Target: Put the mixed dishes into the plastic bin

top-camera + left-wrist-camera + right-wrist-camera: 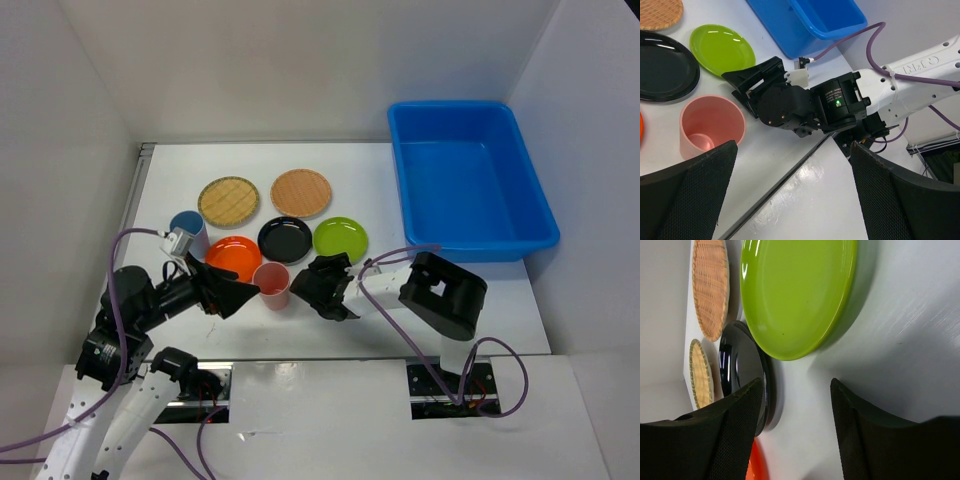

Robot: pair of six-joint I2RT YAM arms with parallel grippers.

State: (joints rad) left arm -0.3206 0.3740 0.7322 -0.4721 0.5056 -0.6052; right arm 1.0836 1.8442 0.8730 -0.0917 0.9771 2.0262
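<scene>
The blue plastic bin (470, 180) stands at the back right and holds nothing that I can see. On the table lie two tan woven plates (228, 200) (300, 192), a black plate (285, 239), a lime green plate (340, 239) and an orange plate (233, 258). A pink cup (272, 285) and a blue cup (188, 232) stand upright. My left gripper (245, 298) is open and empty just left of the pink cup (710, 125). My right gripper (330, 265) is open and empty, low over the table, just short of the lime plate (795, 295) and black plate (742, 370).
White walls close in the table on the left, back and right. The right arm's purple cable (395, 255) loops near the bin's front left corner. The two grippers are close together, with the pink cup between them.
</scene>
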